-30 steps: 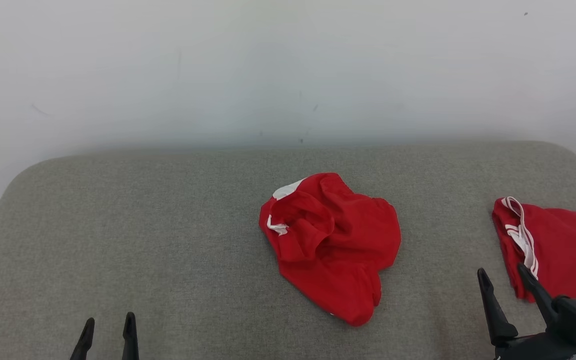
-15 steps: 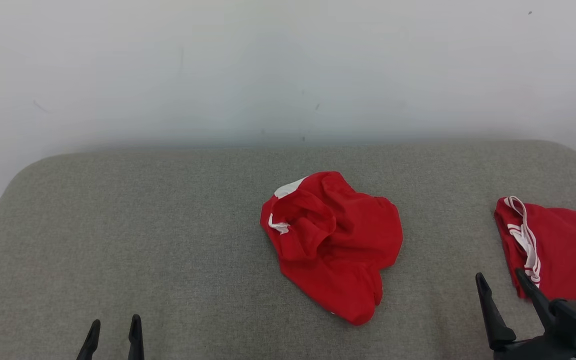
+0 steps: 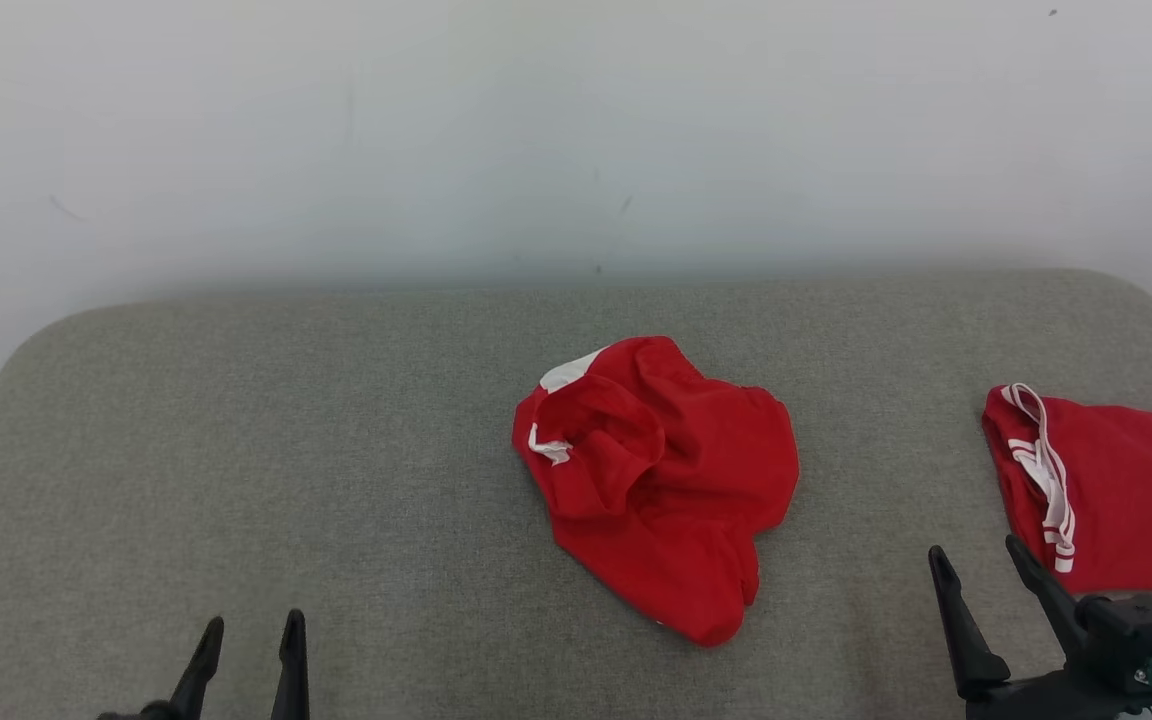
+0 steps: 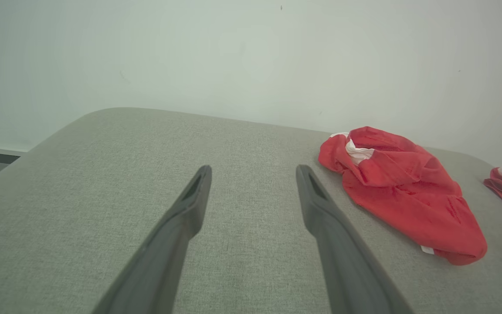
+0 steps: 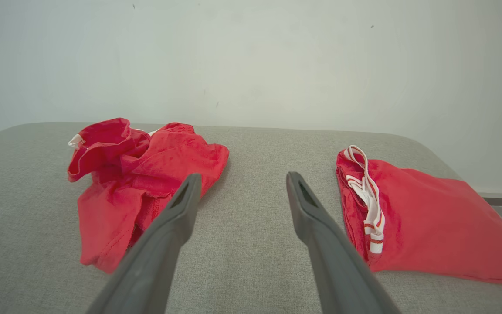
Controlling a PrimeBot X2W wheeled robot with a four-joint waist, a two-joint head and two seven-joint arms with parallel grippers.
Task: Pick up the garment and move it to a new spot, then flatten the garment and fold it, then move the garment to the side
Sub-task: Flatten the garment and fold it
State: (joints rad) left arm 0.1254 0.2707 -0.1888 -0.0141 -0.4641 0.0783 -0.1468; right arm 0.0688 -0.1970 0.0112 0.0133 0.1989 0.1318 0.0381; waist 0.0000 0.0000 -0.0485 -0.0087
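The garment [image 3: 656, 485] is lying crumpled near the middle of the grey cushion [image 3: 336, 450]. The left gripper [image 3: 254, 622] and right gripper [image 3: 975, 548] are hovering nearer the robot, both spread wide and empty. The right gripper is pointing between the garment and a folded cloth [image 3: 1116, 500].

The garment [image 3: 661, 490] — red, with white trim at its rumpled opening — lies crumpled in a loose heap, unfolded, ahead and to the left of the right end effector [image 3: 973, 548], well to the right of the left end effector [image 3: 254, 620], touching neither.
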